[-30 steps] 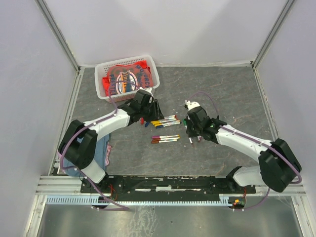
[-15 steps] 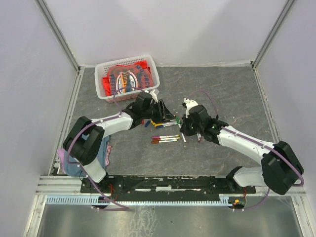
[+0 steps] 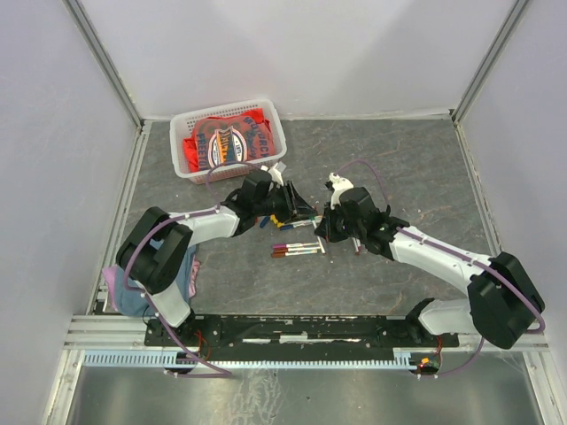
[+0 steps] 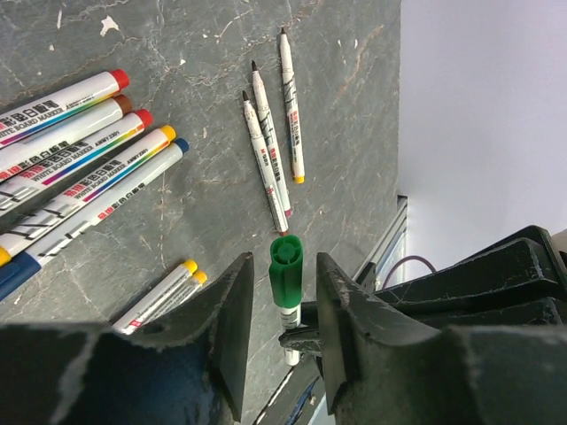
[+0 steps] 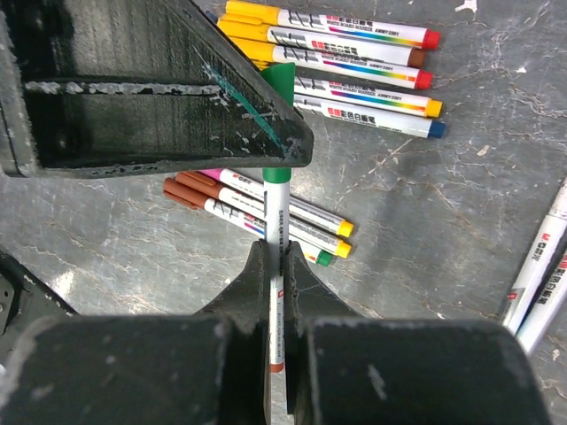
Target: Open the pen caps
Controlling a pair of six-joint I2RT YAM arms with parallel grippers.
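Your right gripper (image 5: 276, 258) clenched the pen (image 5: 275, 205); your left gripper (image 4: 283, 270) straddled its green cap (image 4: 285, 252), unclenched, markers (image 5: 354, 93) crowding beside.

Left hand (image 4: 283, 273) now straddles green cap (image 4: 285, 258) of pen (image 5: 275, 208) in right hand (image 5: 276, 257).

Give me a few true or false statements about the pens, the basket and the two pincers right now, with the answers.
1. The right pincer is clamped on the barrel of the green-capped pen. True.
2. The green cap is off. False: it sits on the pen, inside the open left pincer.
3. Three uncapped pens lie on the table. True.
4. The white basket is empty. False: it holds a red cloth.
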